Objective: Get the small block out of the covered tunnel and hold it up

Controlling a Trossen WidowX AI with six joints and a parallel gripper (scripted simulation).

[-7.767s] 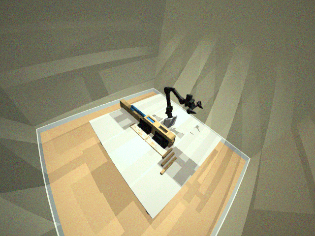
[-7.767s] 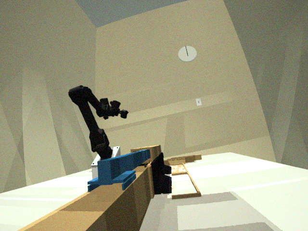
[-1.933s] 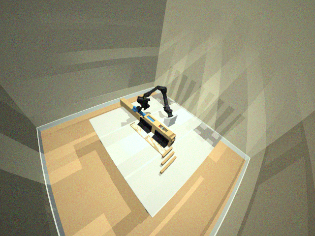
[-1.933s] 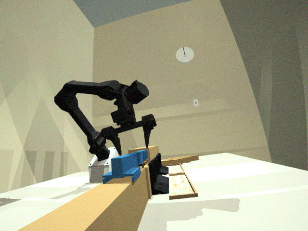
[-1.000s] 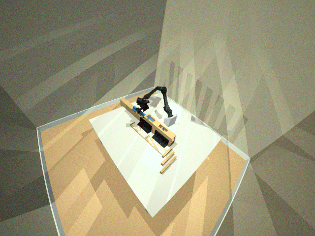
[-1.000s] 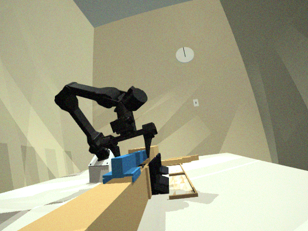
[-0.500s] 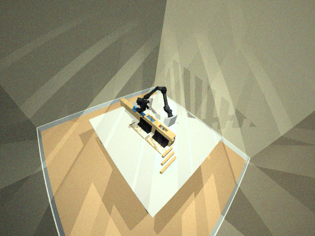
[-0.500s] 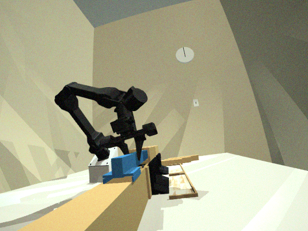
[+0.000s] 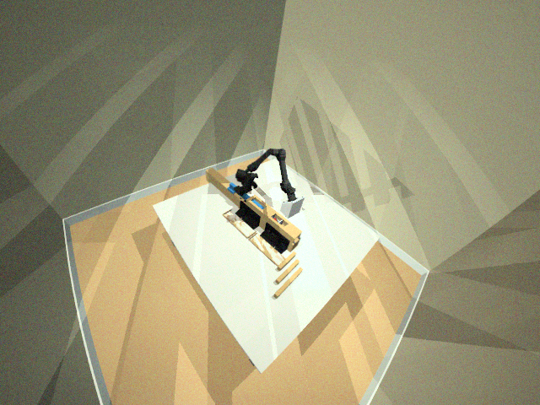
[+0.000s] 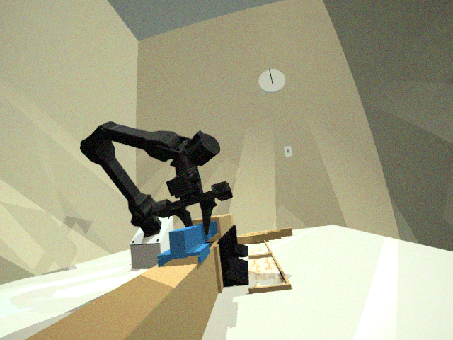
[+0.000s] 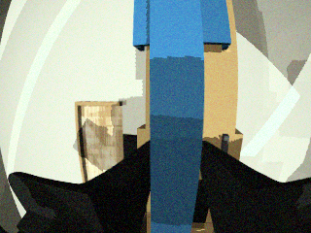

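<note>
Blue handle (image 9: 233, 188) (image 10: 187, 237) (image 11: 176, 97) on wood rail (image 9: 220, 181) (image 10: 146, 289) (image 11: 221, 92), outside tunnel (image 9: 283, 224) (image 10: 226, 220); gripper (image 9: 246, 191) (image 10: 199, 228) (image 11: 177, 147) fingers part-closed, clamped on it. Block: can't tell where inside.

the handle (image 10: 188, 239) (image 11: 176, 87) looks like matt plastic, the rods (image 9: 288, 282) like smooth wood.
</note>
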